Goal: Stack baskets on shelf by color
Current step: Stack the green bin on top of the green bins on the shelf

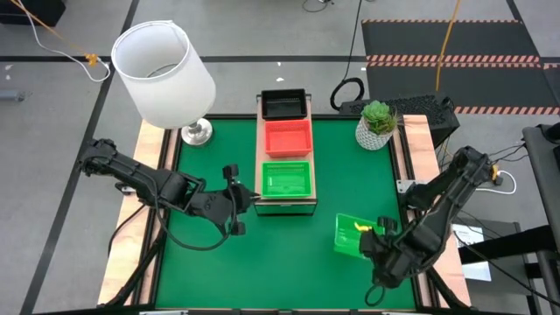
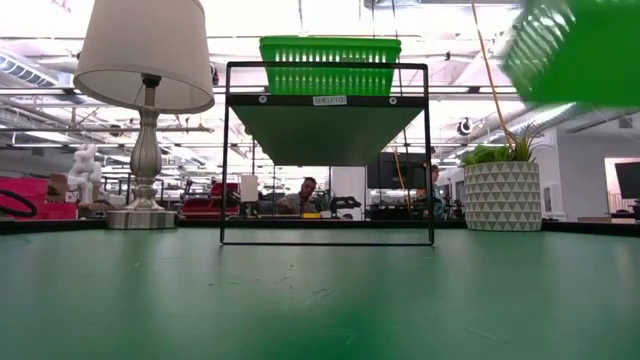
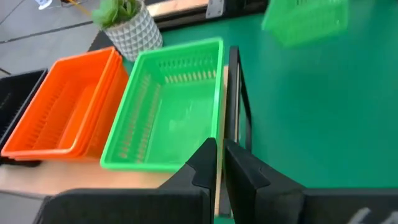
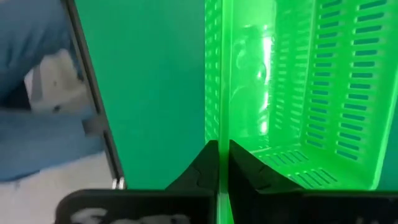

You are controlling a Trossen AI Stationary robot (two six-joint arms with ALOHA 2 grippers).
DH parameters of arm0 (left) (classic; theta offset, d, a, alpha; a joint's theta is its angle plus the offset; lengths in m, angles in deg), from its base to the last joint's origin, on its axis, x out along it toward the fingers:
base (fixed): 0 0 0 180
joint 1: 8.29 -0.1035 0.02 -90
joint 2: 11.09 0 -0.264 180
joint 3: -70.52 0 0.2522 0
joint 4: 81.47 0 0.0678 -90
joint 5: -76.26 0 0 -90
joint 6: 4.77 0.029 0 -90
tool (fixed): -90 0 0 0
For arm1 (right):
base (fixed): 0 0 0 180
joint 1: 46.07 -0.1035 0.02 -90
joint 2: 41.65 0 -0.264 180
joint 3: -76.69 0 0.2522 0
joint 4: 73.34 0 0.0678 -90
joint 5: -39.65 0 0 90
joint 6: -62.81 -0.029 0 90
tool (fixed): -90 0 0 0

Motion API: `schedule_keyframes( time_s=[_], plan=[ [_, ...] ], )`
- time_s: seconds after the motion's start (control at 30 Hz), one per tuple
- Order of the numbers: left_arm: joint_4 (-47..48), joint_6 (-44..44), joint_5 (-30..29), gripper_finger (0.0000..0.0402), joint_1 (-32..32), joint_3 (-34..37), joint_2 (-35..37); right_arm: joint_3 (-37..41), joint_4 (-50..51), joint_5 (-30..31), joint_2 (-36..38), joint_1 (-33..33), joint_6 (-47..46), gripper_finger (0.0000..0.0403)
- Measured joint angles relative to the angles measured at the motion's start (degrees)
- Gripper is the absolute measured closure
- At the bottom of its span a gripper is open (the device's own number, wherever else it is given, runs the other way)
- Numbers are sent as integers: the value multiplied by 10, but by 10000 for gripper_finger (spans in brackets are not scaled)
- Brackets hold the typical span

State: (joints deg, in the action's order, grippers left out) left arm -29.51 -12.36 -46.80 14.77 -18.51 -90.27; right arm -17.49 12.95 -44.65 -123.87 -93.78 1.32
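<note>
The right gripper (image 1: 372,238) has its jaws clamped on the rim of a loose bright green perforated plastic basket (image 1: 352,234), tilted clear of the green surface (image 1: 210,262), well to the side of the long light-wood shelf (image 1: 260,157). The step in hand looks like the carry; next it must travel to the green basket on the shelf (image 1: 286,179) and nest squarely. Visible baskets: two green, at least one orange-red basket (image 1: 288,137), one black basket (image 1: 283,104). The left gripper (image 1: 238,203) waits with jaws closed beside the shelf.

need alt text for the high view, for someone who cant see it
Top-down view of a green table: the right tool is shut on the rim of a green basket near the table's right front. A shelf at centre holds black, red and green baskets; the left tool waits beside it.
</note>
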Motion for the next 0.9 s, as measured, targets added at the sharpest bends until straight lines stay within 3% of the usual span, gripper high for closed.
schedule_keyframes(
  time_s=[0.13,0.33,0.6,0.9],
  plan=[
    [49,-1,0,371,-7,0,0,-113,74,69,-25,26,32,396],
    [100,-27,-1,371,-21,0,0,-262,108,161,-66,68,134,396],
    [148,-77,-41,371,-12,11,28,-396,101,147,-121,173,332,396],
    [109,-115,-64,371,-1,120,132,-473,108,120,-169,270,462,396]
  ],
)
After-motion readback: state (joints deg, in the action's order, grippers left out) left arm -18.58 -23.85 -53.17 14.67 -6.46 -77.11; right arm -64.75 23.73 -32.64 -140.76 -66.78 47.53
